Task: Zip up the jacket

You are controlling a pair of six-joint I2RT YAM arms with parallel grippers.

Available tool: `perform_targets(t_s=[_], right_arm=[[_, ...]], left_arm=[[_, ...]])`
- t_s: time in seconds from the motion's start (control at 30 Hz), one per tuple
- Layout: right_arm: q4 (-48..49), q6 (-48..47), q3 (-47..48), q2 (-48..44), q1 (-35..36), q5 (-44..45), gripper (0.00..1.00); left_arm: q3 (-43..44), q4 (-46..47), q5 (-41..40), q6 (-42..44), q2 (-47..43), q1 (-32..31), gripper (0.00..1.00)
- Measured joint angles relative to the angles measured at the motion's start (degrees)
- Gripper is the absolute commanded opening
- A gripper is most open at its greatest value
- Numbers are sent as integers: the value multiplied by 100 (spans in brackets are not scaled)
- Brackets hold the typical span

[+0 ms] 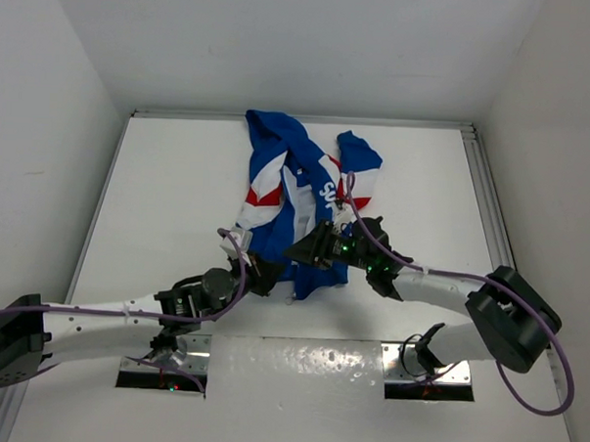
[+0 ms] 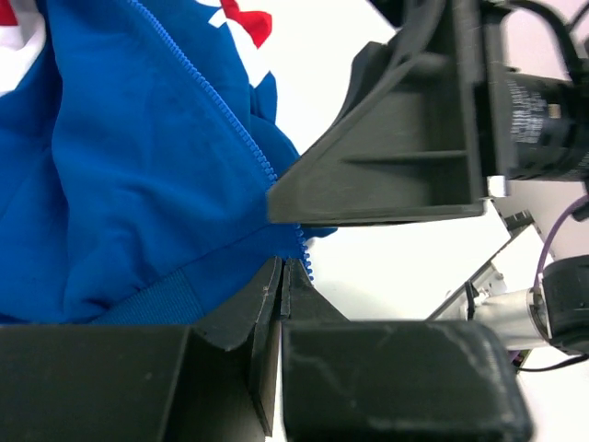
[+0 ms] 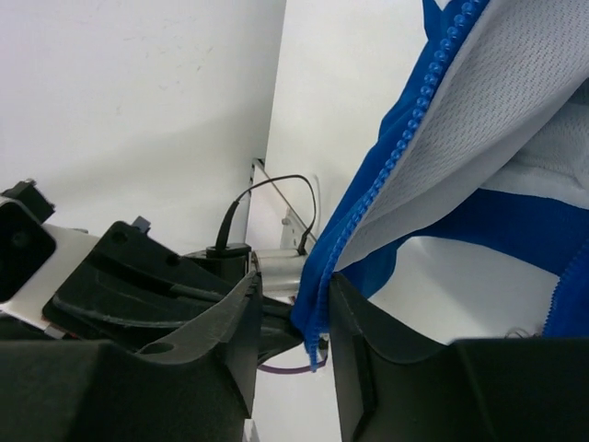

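The jacket [image 1: 296,192] lies crumpled at the middle back of the white table, blue with red and white panels. My left gripper [image 1: 265,276] sits at its near hem, shut, fingertips pinching the fabric edge [image 2: 283,272] beside the bottom of the zipper [image 2: 230,120]. My right gripper [image 1: 313,249] hovers just right of it over the hem. Its jaws [image 3: 293,322] stand apart. The other front edge with its zipper teeth [image 3: 405,120] and white lining hangs between them, resting against the right finger. A gap shows on the left side. One right finger [image 2: 396,166] crosses above the zipper in the left wrist view.
White walls enclose the table on three sides. A metal rail [image 1: 482,200] runs along the right edge. Both arm bases sit on plates [image 1: 426,369] at the near edge, with a purple cable [image 1: 552,379] looping from the right arm.
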Motion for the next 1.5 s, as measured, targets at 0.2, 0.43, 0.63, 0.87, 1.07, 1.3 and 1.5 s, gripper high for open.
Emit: perform_targets(t_s=[0.2, 0.43, 0.63, 0.87, 1.07, 1.3, 1.5], right_arm=[[57, 105, 0, 188, 2, -39, 8], [538, 15, 2, 398, 2, -212, 0], [1016, -407, 299, 817, 2, -636, 0], [1300, -675, 446, 861, -4, -955, 0], [1270, -811, 452, 748, -11, -1062, 0], [1272, -815, 452, 555, -37, -1108, 0], [1285, -787, 452, 535, -39, -1154, 0]], left_arm=[[-31, 72, 129, 63, -74, 0, 0], [-68, 136, 280, 129, -79, 0, 9], [-68, 50, 538, 85, -328, 7, 53], [-92, -48, 920, -146, -748, 321, 47], [-319, -133, 1467, -339, -824, 994, 46], [-317, -160, 1663, -275, -695, 1054, 46], [-317, -63, 1773, -214, -623, 1054, 36]])
